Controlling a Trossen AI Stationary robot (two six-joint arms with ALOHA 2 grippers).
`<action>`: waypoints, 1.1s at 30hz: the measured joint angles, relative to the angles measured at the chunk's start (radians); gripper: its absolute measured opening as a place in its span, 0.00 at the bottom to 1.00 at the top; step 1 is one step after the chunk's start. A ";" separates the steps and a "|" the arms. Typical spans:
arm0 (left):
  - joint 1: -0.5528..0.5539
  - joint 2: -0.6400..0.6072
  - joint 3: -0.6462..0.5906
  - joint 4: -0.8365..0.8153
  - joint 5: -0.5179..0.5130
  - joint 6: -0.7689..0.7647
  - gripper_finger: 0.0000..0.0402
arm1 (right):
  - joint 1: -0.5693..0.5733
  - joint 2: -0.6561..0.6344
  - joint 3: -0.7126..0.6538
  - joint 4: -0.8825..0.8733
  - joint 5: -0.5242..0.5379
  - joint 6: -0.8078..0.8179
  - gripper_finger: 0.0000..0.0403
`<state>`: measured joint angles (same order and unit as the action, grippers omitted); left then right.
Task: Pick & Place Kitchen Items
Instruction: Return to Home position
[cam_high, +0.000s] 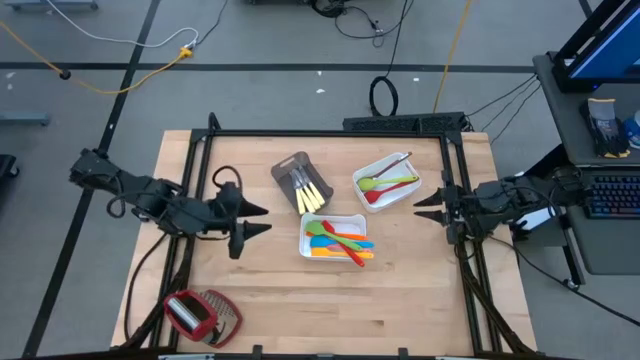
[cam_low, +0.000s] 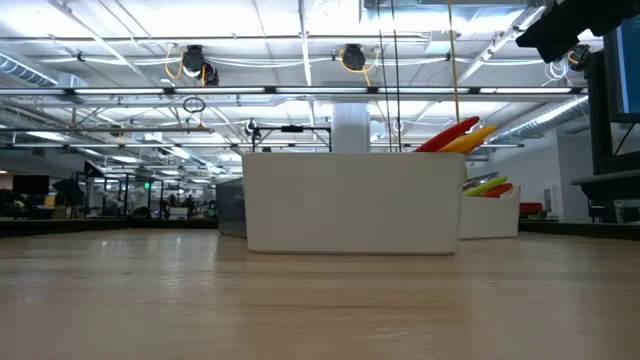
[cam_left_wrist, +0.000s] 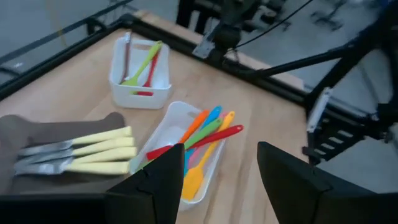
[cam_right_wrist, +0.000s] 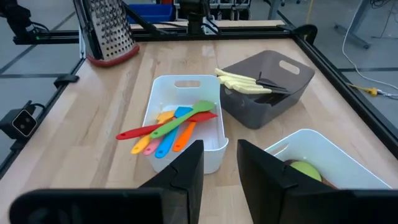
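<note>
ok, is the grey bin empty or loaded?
Loaded: the grey bin holds several yellow-handled knives, as the high and wrist views show. Left hand and right hand are both clear of it.

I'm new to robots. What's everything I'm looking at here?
Wooden table: one, light brown, under everything.
Dark grey plastic bin: one, beside the white bins.
Yellow-handled metal knives: about four, in the grey bin.
White plastic bins: two, one mid-table, one nearer the right arm.
Silicone spatulas: about six, red, green, blue, orange, yellow, pink, in the mid-table bin.
Spoons: about three, green, red, brown, in the other white bin.
Red-and-silver grater: one, table corner near the left arm.
Left gripper: dark, open, left of the bins.
Right gripper: dark, open, right of the bins.
</note>
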<state>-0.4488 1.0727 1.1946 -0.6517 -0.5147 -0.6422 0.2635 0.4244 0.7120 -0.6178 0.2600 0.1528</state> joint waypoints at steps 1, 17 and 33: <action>0.000 -0.023 -0.045 0.052 0.011 0.016 0.52 | 0.000 0.000 0.000 0.000 0.000 0.000 0.22; 0.000 -0.244 -0.525 0.505 0.026 0.105 0.52 | 0.000 0.001 0.000 0.051 0.000 -0.023 0.22; 0.021 -0.586 -0.899 0.734 0.016 0.181 0.52 | 0.000 -0.128 0.000 0.035 -0.003 0.014 0.22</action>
<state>-0.4275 0.4863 0.2961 0.0827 -0.4984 -0.4611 0.2637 0.2962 0.7120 -0.5832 0.2570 0.1665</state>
